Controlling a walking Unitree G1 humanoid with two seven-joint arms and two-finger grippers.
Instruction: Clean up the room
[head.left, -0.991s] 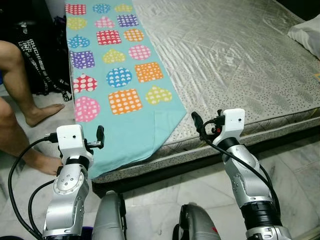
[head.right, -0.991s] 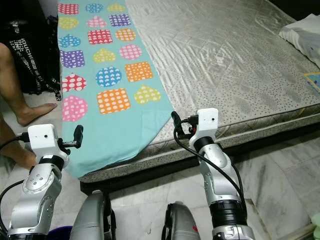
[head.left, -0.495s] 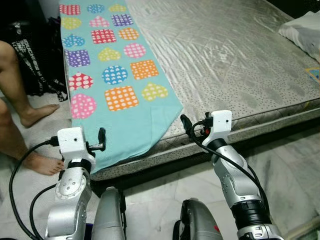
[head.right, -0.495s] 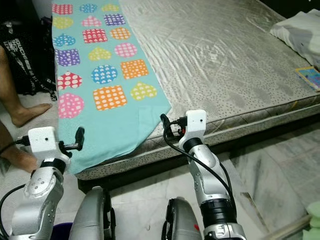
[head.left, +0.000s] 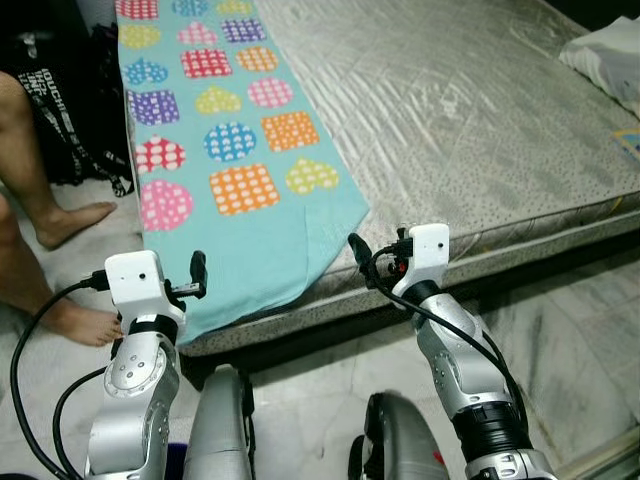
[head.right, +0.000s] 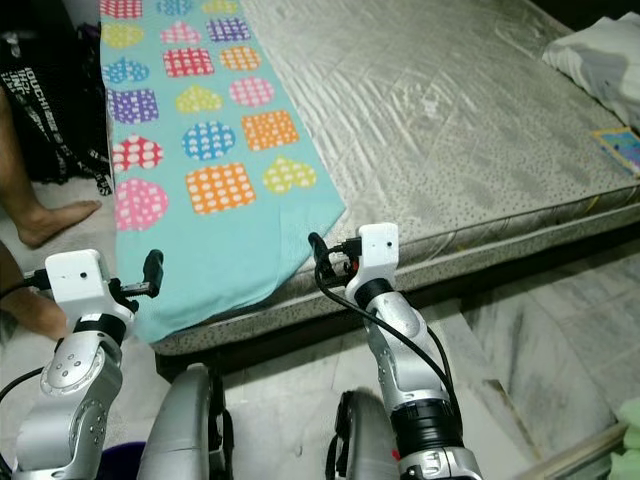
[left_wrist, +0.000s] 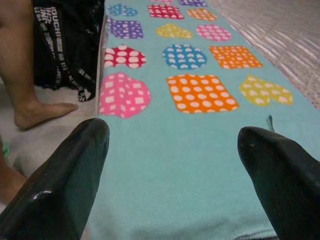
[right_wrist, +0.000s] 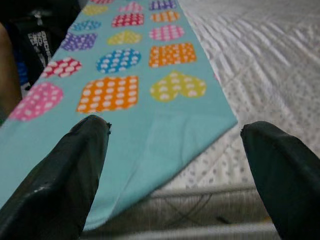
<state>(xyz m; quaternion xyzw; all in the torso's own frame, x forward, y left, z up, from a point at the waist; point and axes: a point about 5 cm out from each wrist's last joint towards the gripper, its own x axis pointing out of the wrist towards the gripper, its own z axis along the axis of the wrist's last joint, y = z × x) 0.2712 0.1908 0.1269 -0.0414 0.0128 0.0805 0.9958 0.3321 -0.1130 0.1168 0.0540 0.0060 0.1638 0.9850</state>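
A turquoise towel (head.left: 235, 190) printed with coloured dotted hearts, squares and circles lies flat along the left side of the grey mattress (head.left: 470, 110), its near corner hanging over the bed's front edge. My left gripper (head.left: 198, 272) hovers just before the towel's near edge, and in the left wrist view its fingers (left_wrist: 65, 175) stand wide apart with the towel (left_wrist: 200, 150) between and beyond them. My right gripper (head.left: 357, 250) is at the towel's near right corner, open, its fingers (right_wrist: 65, 170) spread before the cloth (right_wrist: 150, 130). Neither holds anything.
A person's bare legs and foot (head.left: 70, 220) are on the floor to the left, beside a black bag with straps (head.left: 75, 110). A white pillow (head.left: 610, 60) and a small colourful book (head.right: 622, 148) lie at the bed's right. Marble floor (head.left: 580, 340) runs in front.
The camera has shifted, and the bed now sits a little farther left and higher in view. My right gripper has moved left toward the towel's near corner. My left gripper stays about where it was.
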